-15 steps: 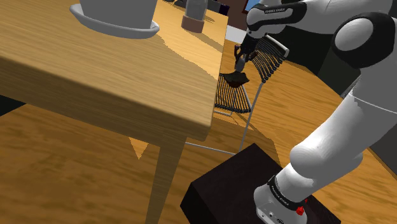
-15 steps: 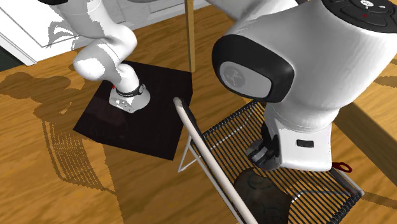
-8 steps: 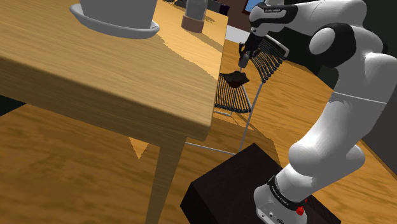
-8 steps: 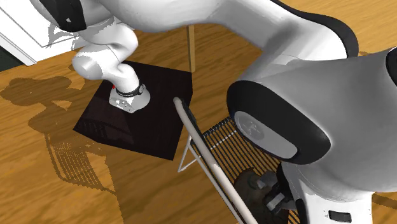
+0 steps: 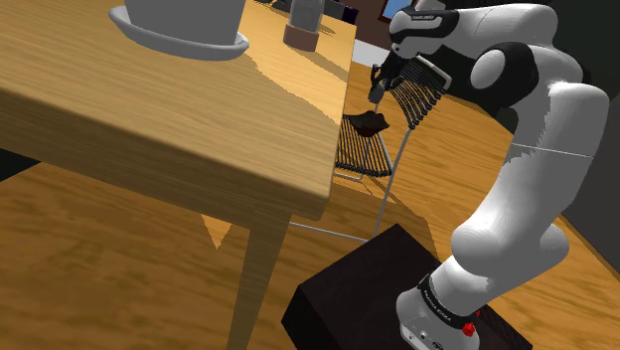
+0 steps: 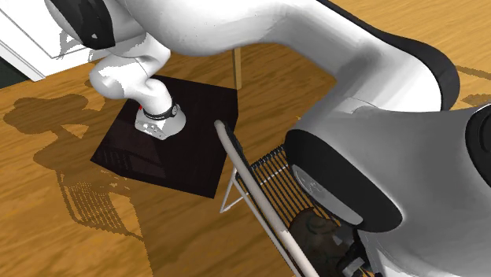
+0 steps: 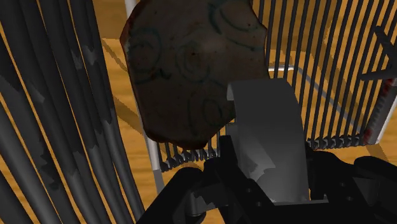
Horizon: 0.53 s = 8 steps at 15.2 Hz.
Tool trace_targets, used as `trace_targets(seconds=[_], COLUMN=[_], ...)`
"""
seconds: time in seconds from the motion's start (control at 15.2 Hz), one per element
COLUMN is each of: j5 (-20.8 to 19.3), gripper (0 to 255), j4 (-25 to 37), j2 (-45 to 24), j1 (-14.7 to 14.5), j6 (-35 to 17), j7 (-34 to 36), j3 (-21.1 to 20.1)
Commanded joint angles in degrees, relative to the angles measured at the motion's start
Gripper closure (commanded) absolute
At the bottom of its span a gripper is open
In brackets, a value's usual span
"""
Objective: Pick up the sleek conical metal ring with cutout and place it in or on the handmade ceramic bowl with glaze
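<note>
Ring (image 7: 262, 124), grey and conical with a cutout in its wall, is clasped between the two black fingers of the gripper (image 7: 270, 170), clear of any surface. Beyond the fingertips lies the bowl (image 7: 184, 70), brown with faint swirl marks, resting on the dark wire seat of a chair (image 7: 318, 76).

In the shoulder view the gripper (image 5: 376, 96) points down, with the bowl (image 5: 368, 123) close below it at 6 o'clock, on the chair (image 5: 358, 151). The chair's wire back stands at 3 o'clock of the gripper. From 7 to 10 o'clock of the gripper spreads a wooden table (image 5: 149, 109), bearing a pale pot (image 5: 189, 12) in a saucer (image 5: 179, 42). The white arm (image 5: 527, 179) descends to the black stand (image 5: 358, 288) at 5 o'clock of the picture.

In the second exterior view the bowl (image 6: 313, 234), partly hidden by the arm, sits at 5 o'clock of the stand (image 6: 169, 145).
</note>
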<state>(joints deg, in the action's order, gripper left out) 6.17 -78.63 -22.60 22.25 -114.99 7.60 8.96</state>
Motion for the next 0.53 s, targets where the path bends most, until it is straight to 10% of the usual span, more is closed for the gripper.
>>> trace_targets(seconds=[0.0,0.46], j5=[-4.53,-3.97], gripper=[255,255], j4=[-2.33,-6.64], j2=[-1.46,-2.21], j1=[0.19,-0.61], j6=[-0.17,-5.14], j7=[0.08,-0.1], j3=[2.16,2.94])
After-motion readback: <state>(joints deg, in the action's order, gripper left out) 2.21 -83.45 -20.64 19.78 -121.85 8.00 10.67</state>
